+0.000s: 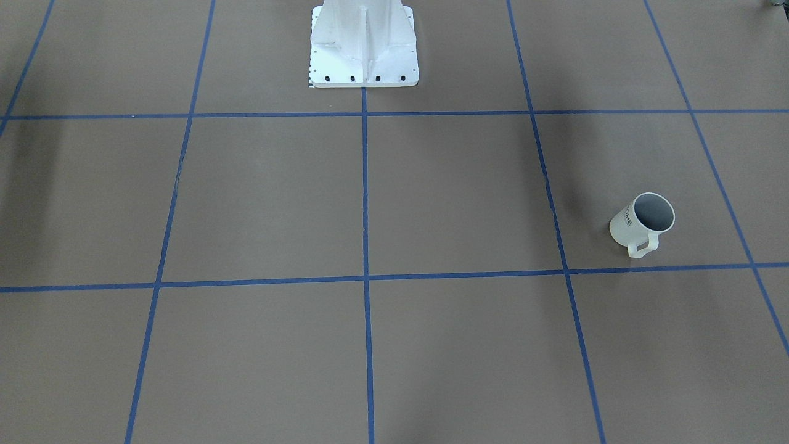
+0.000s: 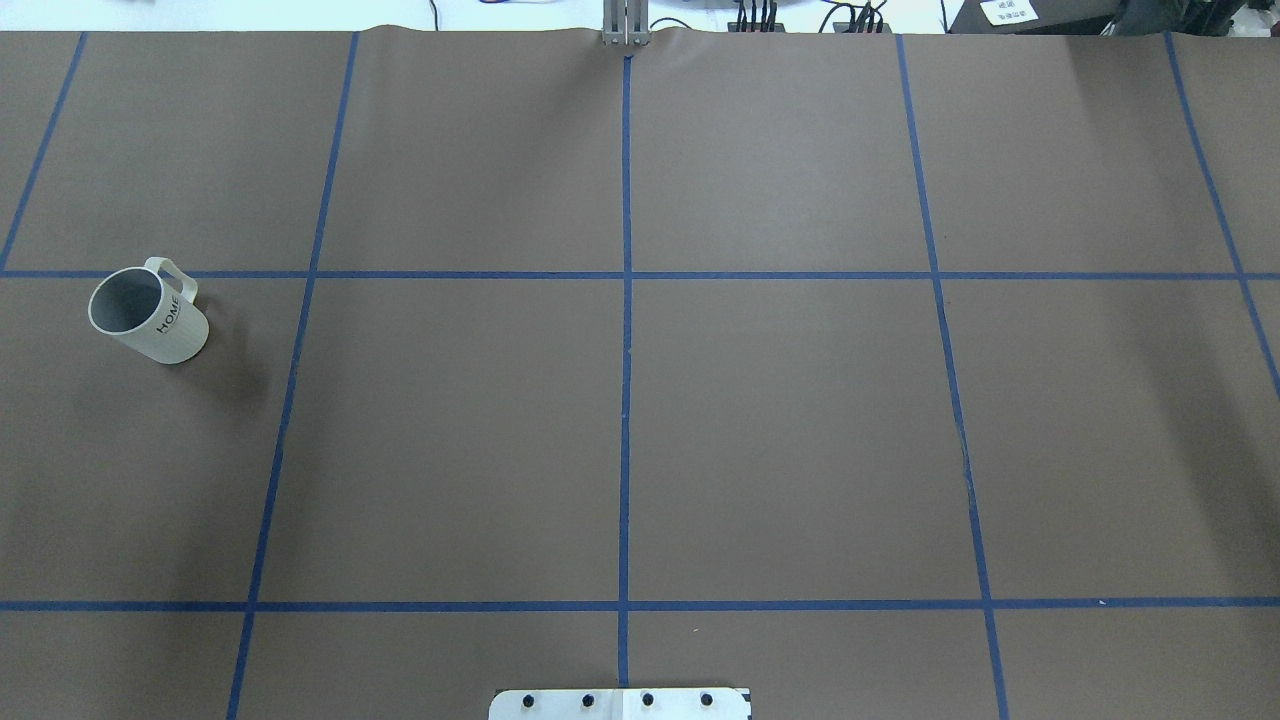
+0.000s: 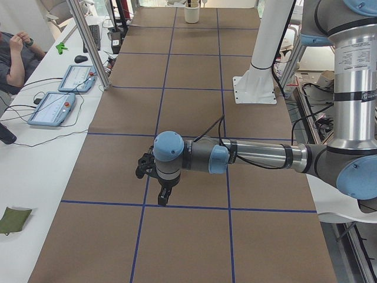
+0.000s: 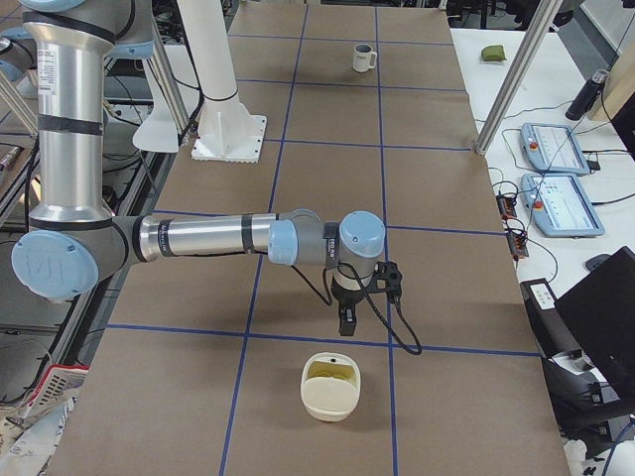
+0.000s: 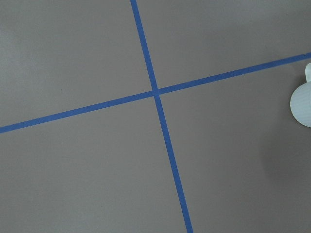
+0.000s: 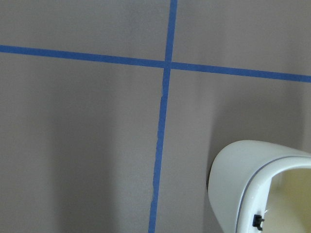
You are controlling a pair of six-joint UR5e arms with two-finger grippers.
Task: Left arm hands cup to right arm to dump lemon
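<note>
Looking at the left gripper (image 3: 163,199), how far open is it?

B: Cannot tell. It shows only in the left side view. It hangs from the near arm's wrist and points down at the table (image 2: 780,440), a brown top crossed by blue tape lines (image 2: 625,400). It is too small and dark to judge the gap between its 2 fingers, but they touch nothing. No fingers appear in the left wrist view.

A: And the right gripper (image 4: 344,327)?

B: Cannot tell either. It appears in 1 view only, the right side one, pointing down with its tip close by 1 of the tape lines. I cannot tell how wide it stands. A white container (image 4: 328,399) sits just past that line, near the gripper but apart from it. It has a yellow-green patch inside, too small to name.

A: Where is the cup (image 2: 150,318)?

B: Upright on the table at the robot's left end, handle toward the operators' side, "HOME" on its wall, inside showing grey. The handle stops just short of a tape line. The cup is well apart from the right gripper, at the table's far end.

A: And against the left gripper?

B: The left side view hides the cup, so I cannot set the 2 against each other. The left wrist view catches a pale round shape (image 5: 301,104) cut by its right border, near a crossing of 2 tape lines. I cannot tell what it is.
</note>
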